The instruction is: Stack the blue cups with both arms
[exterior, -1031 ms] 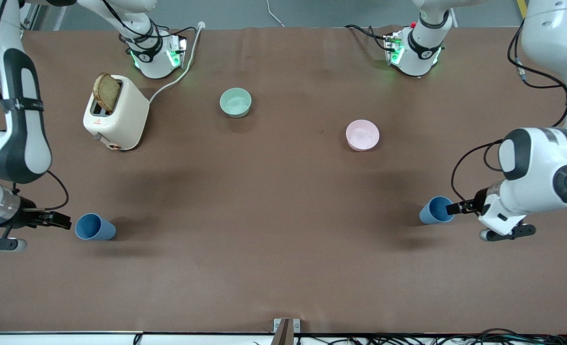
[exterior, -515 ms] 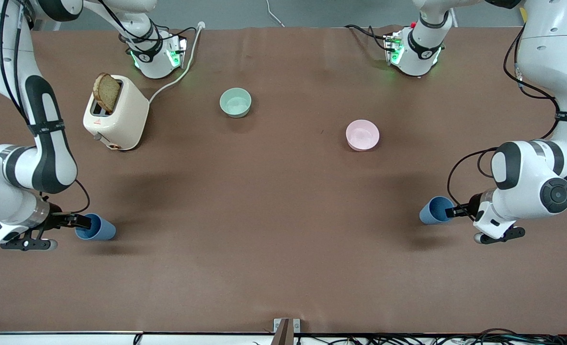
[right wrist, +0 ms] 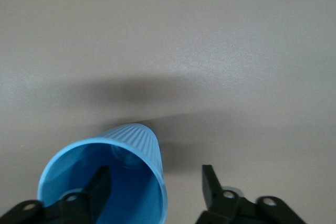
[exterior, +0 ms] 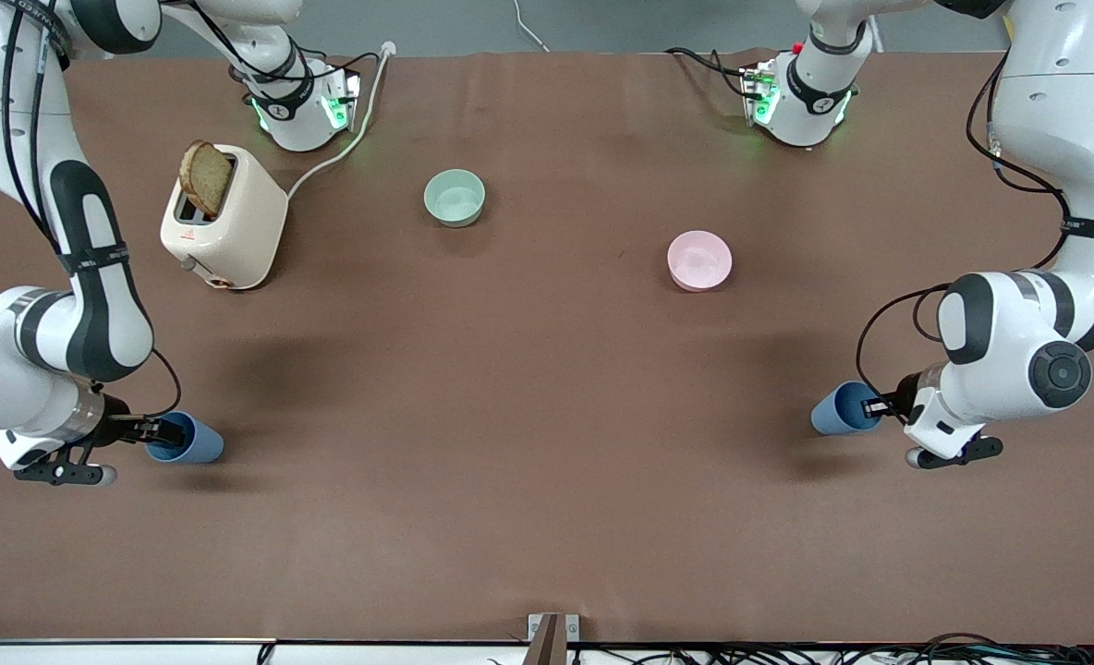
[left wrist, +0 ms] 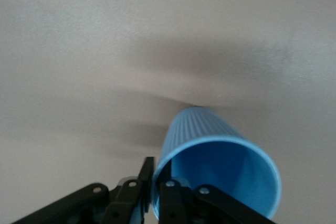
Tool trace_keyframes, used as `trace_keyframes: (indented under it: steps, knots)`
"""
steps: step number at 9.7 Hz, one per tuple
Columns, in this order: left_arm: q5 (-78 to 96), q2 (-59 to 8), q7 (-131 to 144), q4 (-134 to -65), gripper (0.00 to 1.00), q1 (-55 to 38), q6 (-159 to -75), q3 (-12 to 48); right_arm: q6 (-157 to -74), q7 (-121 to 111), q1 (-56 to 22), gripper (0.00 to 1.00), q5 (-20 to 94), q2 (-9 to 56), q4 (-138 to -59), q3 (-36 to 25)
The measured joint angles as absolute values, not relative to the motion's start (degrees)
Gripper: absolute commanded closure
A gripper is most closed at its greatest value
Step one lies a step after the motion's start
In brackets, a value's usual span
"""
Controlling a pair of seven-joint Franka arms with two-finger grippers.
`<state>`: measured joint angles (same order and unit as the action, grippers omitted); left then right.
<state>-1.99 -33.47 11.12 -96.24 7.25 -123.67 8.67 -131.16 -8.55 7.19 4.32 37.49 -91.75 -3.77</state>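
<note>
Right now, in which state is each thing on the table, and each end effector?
left end effector: shut on left-end cup rim wall
left-end cup: upright, empty, gripped
right end effector: open, straddling right-end cup rim wall
right-end cup: upright, empty, not gripped
toaster: bread slice raised in slot
green bowl: upright, empty
pink bowl: upright, empty

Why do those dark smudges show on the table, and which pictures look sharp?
Front view: sharp, evenly lit; soft arm shadows on the table, green lights glowing at both bases. Left wrist view: the blue cup is hazy, a smeared shadow above it. Right wrist view: its blue cup is soft, with a broad dim shadow.
</note>
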Motion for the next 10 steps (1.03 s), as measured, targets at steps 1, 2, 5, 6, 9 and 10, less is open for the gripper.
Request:
trace_keyframes:
  steps: [1, 2, 5, 6, 9, 10]
  knots:
    - [-1.99, -33.08, 11.41, -95.99, 1.00, 7.10, -123.70, 8.75, -131.21, -8.56, 7.19, 0.67, 4.32, 37.62, -91.74, -3.76]
    - [-1.99, -32.14, 11.69, -95.68, 1.00, 7.12, -123.47, 8.90, -131.48, -8.57, 7.19, 0.90, 4.32, 37.73, -91.73, -3.76]
    - [-1.98, -26.97, 24.31, -90.00, 1.00, 2.26, -110.88, 14.01, -132.84, -8.58, 7.19, 0.99, 4.34, 37.83, -91.67, -3.67]
    - [-1.97, -26.42, 31.74, -88.09, 0.99, -2.76, -108.76, 14.48, -132.96, -8.83, 7.21, 0.99, 4.34, 37.88, -91.24, -3.69]
    - [-1.93, -32.37, 53.01, -83.29, 0.99, -18.42, -111.17, 14.52, -130.92, -9.85, 7.52, 0.99, 4.34, 37.70, -87.51, -3.81]
    - [-1.93, -35.92, 58.35, -81.32, 0.99, -22.42, -115.12, 14.45, -129.68, -9.85, 7.50, 0.99, 4.35, 37.11, -86.18, -3.69]
